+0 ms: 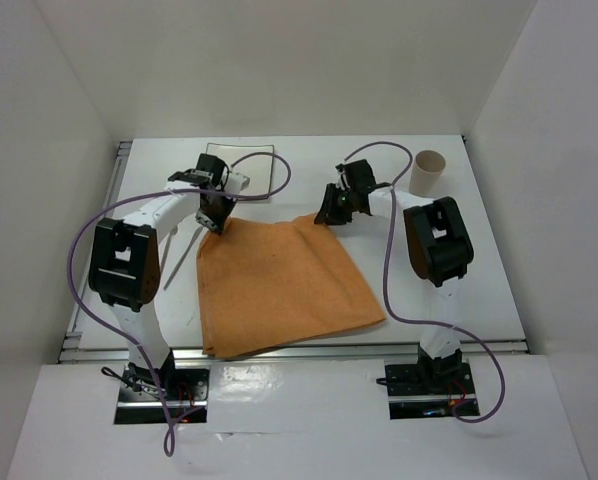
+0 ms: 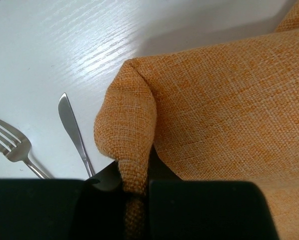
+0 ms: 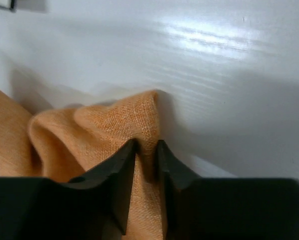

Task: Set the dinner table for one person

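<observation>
1. Now the table (image 1: 449,290) is the big white top that fills the middle of the top view. It has metal rails along its left and near edges, and the 2 arms reach over it from the near side.
2. An orange cloth (image 1: 279,285) lies spread on the middle of the table, turned a little. Its near edge reaches the near rail.
3. The left gripper (image 1: 218,222) is at the far left corner of the cloth. In the left wrist view its fingers (image 2: 204,210) are narrow and hold this corner pinched between them. The corner is folded over and raised a little, while the rest of the cloth lies flat.
4. The right gripper (image 1: 331,213) is at the far right corner of the cloth. In the right wrist view its 2 fingers (image 3: 114,170) stand narrow, with a raised fold of the cloth between them. Both fingers are still closing on the fold, so this corner is not yet gripped.
5. A knife (image 2: 74,132) and a fork (image 2: 12,145) lie on the bare table just left of the cloth. They are side by side and apart, with the knife nearer to the cloth. The handle end of the knife is in plain view in the top view.
6. A square white plate (image 1: 259,150) lies at the far edge of the table, partly hidden behind the left arm.
7. A beige cup (image 1: 428,171) stands upright at the far right of the table, apart from the cloth.
</observation>
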You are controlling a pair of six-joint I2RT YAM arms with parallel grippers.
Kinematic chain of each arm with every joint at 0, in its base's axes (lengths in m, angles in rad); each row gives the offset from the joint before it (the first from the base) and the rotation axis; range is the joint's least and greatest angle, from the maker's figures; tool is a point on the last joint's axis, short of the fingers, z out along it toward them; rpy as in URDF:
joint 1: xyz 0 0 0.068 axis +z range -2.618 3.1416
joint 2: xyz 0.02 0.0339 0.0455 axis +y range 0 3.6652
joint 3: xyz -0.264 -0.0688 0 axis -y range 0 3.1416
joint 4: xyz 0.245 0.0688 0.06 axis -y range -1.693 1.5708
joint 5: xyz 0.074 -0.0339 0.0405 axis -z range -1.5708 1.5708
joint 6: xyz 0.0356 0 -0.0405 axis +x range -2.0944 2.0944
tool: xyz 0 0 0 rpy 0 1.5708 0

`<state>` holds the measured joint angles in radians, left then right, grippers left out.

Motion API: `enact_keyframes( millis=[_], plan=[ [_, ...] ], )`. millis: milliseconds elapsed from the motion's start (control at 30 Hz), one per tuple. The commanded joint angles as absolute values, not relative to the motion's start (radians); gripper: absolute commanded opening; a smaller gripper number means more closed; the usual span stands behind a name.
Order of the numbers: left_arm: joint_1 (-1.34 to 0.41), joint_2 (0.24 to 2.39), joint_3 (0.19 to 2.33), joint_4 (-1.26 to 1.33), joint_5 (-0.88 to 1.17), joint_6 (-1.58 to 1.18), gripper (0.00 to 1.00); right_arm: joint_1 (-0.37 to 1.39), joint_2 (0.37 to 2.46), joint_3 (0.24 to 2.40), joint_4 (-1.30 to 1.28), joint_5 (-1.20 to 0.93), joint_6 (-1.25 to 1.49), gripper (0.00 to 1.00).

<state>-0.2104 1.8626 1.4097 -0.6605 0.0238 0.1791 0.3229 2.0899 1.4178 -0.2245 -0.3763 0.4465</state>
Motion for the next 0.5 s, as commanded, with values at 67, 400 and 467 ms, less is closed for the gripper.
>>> enact_keyframes(
  millis=[67,400,467],
  plan=[
    [-0.199,1.821,1.431,-0.684,0.037,0.175,0.00,0.328,2.062,1.336,-0.158,-0.352,0.486,0.00],
    [-0.199,1.727,1.391,-0.663,0.008,0.227,0.00,0.328,1.467,1.036,-0.235,0.159,0.607,0.00],
    [-0.199,1.727,1.391,-0.663,0.008,0.227,0.00,0.328,1.320,0.964,-0.253,0.204,0.617,0.00]
  ],
)
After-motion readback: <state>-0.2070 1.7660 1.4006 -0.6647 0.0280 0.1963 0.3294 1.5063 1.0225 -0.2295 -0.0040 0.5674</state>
